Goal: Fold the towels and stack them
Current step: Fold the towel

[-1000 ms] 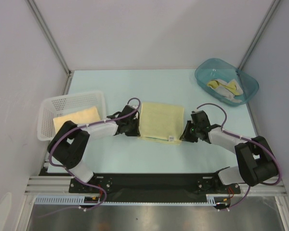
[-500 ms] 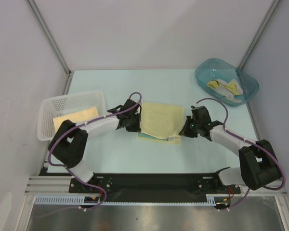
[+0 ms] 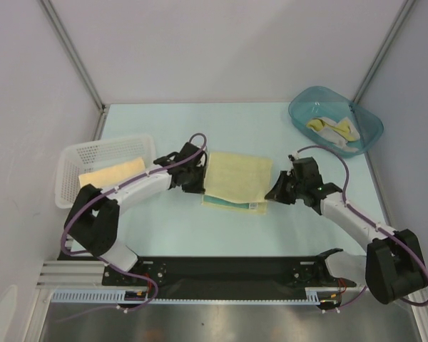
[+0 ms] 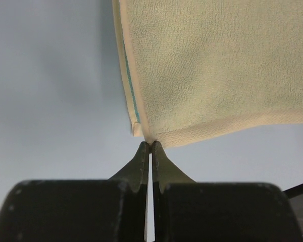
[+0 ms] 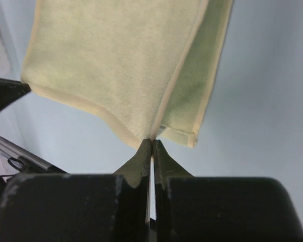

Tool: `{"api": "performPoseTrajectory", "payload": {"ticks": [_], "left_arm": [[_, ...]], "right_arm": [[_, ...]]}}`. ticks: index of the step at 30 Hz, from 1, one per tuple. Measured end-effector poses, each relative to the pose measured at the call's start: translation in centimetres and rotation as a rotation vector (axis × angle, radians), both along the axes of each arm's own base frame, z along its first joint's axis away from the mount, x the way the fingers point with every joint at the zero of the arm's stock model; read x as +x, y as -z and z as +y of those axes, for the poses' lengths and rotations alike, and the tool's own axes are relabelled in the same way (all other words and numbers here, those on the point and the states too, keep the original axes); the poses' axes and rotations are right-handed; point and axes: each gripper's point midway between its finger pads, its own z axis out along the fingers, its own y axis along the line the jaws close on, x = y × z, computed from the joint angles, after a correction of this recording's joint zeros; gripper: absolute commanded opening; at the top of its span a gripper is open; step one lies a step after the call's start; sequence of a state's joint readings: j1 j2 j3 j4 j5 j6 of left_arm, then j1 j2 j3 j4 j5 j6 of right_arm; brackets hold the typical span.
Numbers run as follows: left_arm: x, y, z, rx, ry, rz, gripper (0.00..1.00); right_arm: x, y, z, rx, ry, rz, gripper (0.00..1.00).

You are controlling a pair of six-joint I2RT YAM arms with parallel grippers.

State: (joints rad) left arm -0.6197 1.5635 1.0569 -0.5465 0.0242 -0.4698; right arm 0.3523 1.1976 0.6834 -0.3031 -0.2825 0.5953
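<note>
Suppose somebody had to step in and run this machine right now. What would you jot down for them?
Left gripper: shut, pinching a left-side corner of the pale yellow towel.
Right gripper: shut on a right-side corner of the same towel.
That towel is partly doubled over itself, and the fold is unfinished.
Done: one folded towel lies in the white basket.
Left: finish this fold, probably stack it with the folded one, then do the crumpled towels in the teal tub.

White mesh basket sits on the left of the pale blue table, teal plastic tub far right.
</note>
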Motion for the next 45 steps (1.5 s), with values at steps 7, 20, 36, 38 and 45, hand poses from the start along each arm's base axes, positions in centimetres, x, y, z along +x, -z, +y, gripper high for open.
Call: {"api": "performPoseTrajectory", "payload": {"ticks": [7, 20, 36, 38, 45], "left_arm": [[-2.2, 3.1, 1.2, 0.042, 0.014, 0.076, 0.00], [-2.2, 5.7, 1.2, 0.064, 0.030, 0.105, 0.00], [-1.8, 5.0, 1.0, 0.063, 0.034, 0.098, 0.00], [-1.2, 3.7, 0.7, 0.060, 0.030, 0.079, 0.01], [1.2, 1.4, -0.7, 0.000, 0.022, -0.016, 0.00]], "right_arm": [[-4.6, 4.9, -0.3, 0.020, -0.049, 0.126, 0.00], [-4.2, 5.7, 0.2, 0.042, -0.066, 0.087, 0.00], [-3.7, 6.0, -0.4, -0.042, -0.058, 0.060, 0.00], [-2.6, 4.3, -0.4, -0.048, -0.052, 0.012, 0.00], [-0.7, 3.4, -0.6, -0.058, -0.036, -0.073, 0.00]]}}
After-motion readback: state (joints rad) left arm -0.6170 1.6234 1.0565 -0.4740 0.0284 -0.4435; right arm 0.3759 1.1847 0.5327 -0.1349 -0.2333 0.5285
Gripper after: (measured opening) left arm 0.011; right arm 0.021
